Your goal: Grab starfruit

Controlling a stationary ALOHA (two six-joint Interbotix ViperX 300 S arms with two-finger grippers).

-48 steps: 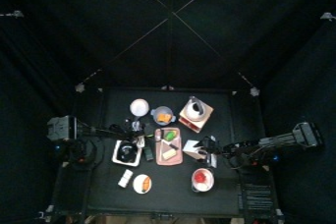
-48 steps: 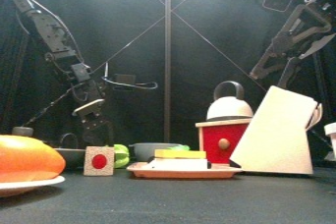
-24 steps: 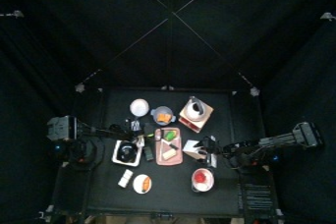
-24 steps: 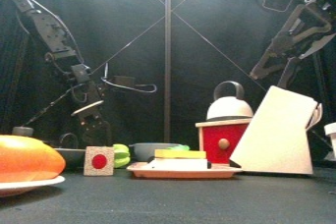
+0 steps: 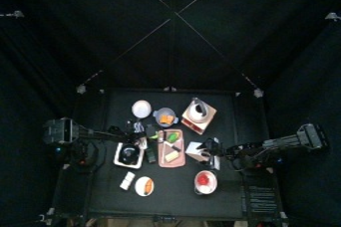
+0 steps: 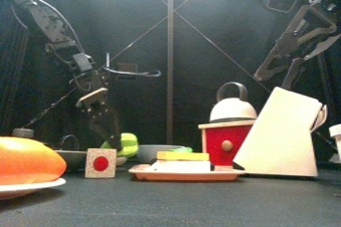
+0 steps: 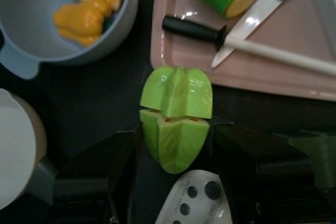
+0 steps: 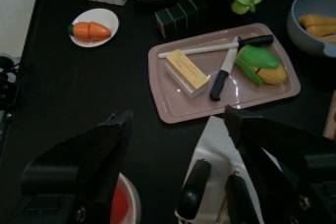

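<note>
Left gripper [image 7: 178,164] now lifted slightly, jaws gripping ridged green starfruit [image 7: 179,118], held just off table beside pink tray [image 7: 282,71]. Grasp apparently made. Right gripper [image 8: 178,159] parked, gaping.

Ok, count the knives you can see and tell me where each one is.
1. The knife lies on the pink tray, between the yellow block and the green fruit. Others may be hidden behind taller items.

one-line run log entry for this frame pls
phase: lifting | left end effector: gripping starfruit | right end effector: open, idle beside pink tray | starfruit: just off table, beside tray
</note>
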